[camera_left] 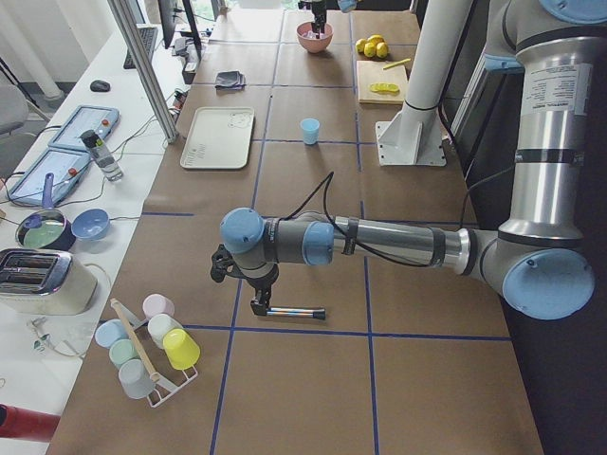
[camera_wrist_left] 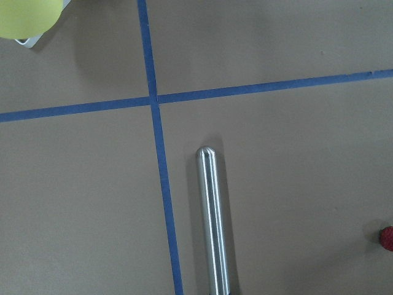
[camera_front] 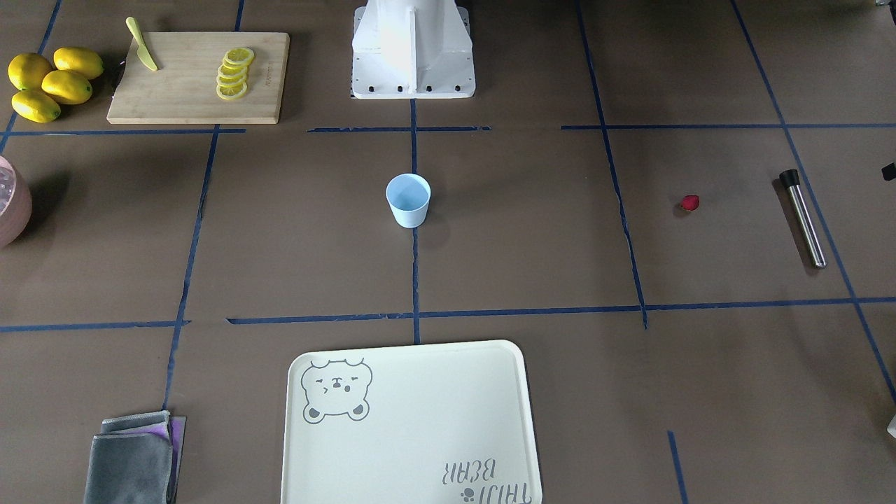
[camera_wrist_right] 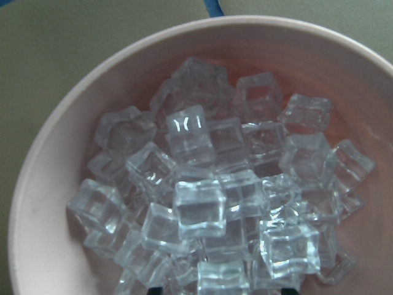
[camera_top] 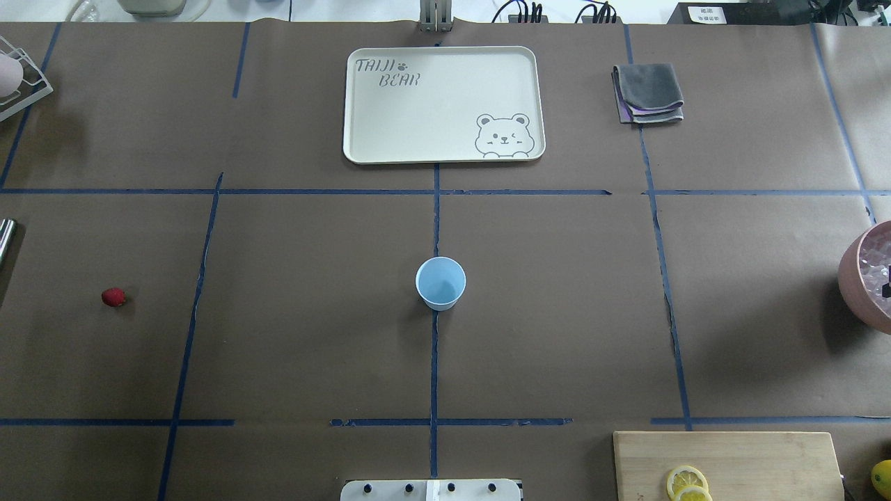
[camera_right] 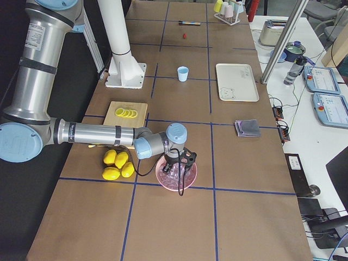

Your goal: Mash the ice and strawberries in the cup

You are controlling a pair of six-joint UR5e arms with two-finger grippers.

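The light-blue cup (camera_front: 408,200) stands upright in the middle of the table and also shows in the overhead view (camera_top: 440,282); it looks empty. The tiny red strawberry (camera_front: 690,203) lies on the paper on my left side (camera_top: 113,297). The ice (camera_wrist_right: 202,203) is a heap of clear cubes in the pink bowl (camera_top: 860,285) on my right. My right gripper (camera_right: 179,166) hangs just over the ice, with dark fingertips (camera_wrist_right: 153,289) wide apart at the wrist view's bottom edge. My left gripper (camera_left: 258,305) hovers over a steel muddler (camera_wrist_left: 215,227); I cannot tell whether it is open.
A cream bear tray (camera_top: 445,104) and a folded grey cloth (camera_top: 649,94) lie at the far side. A wooden board (camera_front: 199,77) holds lemon slices and a yellow knife, with whole lemons (camera_front: 52,82) beside it. A rack of coloured cups (camera_left: 152,346) stands near the muddler.
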